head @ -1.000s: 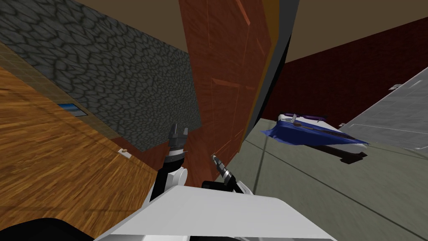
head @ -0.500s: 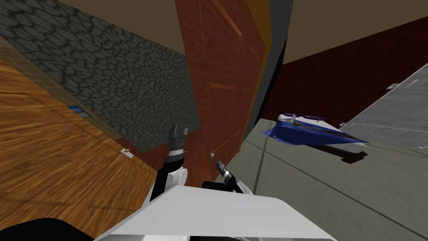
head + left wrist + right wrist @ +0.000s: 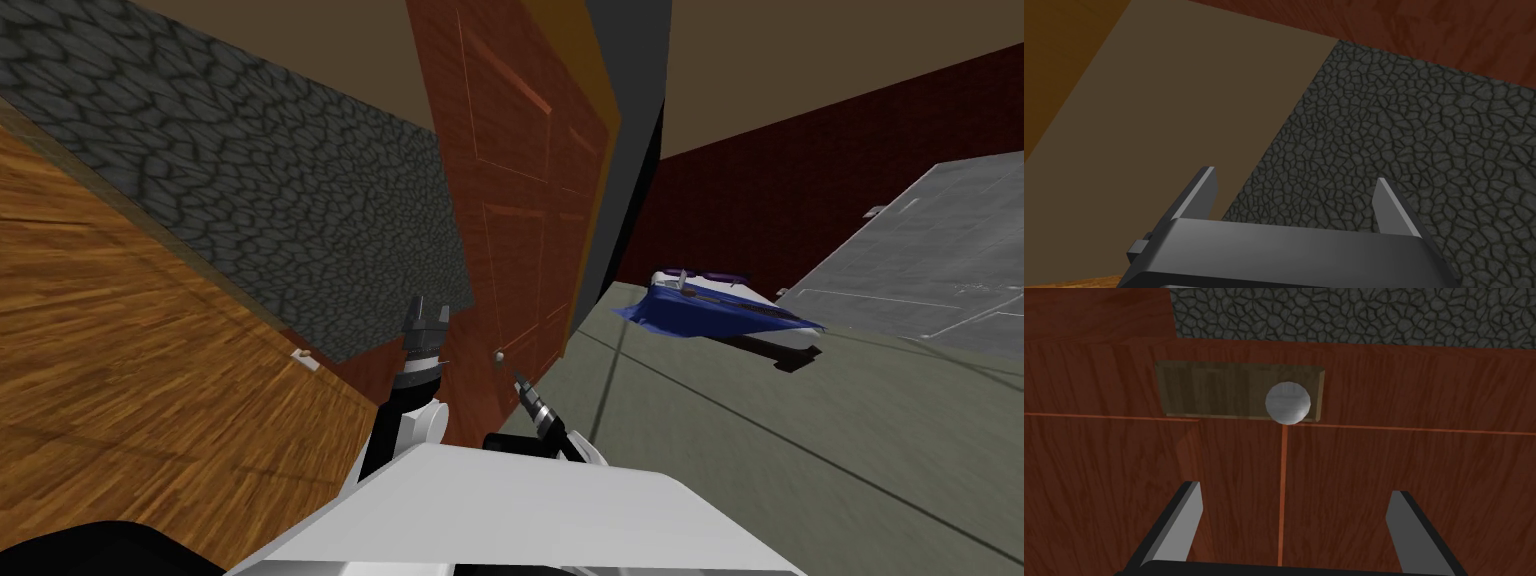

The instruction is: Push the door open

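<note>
- Door (image 3: pixel 510 200): reddish-brown wood grain with raised panels, standing ajar straight ahead, its edge beside a dark grey frame (image 3: pixel 632 150).
- Stone-patterned grey wall (image 3: pixel 300 200) meets the door on my left.
- Left gripper (image 3: pixel 426 310) is raised by that wall, fingers spread, empty.
- Right gripper (image 3: pixel 1296 490) faces the door panel, fingers apart, holding nothing.
- Dull tan plate (image 3: pixel 1214 388) on the door carries a round grey knob (image 3: pixel 1288 403), just beyond the right fingertips.

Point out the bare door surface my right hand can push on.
Free: the flat reddish-brown wooden door face straight ahead of the open right jaws, up to the round grey knob. Crowded: at that knob and the dull brown rectangular plate behind it.
</note>
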### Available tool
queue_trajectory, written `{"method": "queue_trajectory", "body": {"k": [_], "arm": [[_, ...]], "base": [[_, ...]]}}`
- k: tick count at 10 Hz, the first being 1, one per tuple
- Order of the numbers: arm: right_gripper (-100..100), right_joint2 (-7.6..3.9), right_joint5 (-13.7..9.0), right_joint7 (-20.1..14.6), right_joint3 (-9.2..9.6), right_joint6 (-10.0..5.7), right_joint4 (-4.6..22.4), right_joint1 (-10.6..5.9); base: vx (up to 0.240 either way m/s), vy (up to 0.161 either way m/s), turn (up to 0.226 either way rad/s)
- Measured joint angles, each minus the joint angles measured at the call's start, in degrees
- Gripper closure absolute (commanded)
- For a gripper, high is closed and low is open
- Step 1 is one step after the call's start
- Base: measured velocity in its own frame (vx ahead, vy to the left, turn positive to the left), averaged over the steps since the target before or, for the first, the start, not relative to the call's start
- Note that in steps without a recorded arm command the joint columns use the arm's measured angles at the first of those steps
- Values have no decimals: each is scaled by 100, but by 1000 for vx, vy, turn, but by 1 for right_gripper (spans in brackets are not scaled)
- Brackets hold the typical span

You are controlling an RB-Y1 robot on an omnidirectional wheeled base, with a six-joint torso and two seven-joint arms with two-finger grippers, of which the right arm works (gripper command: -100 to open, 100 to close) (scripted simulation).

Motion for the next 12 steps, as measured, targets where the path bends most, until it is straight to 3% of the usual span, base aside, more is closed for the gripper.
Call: {"method": "queue_trajectory", "body": {"k": [9,10,12], "arm": [[-100,109,-7,92,-110,-115,158,-6],[100,107,-7,94,-109,-126,160,0],[100,111,-6,94,-109,-106,163,-8]], "base": [[133,118,21],[-13,-9,3],[-16,-17,9]]}}
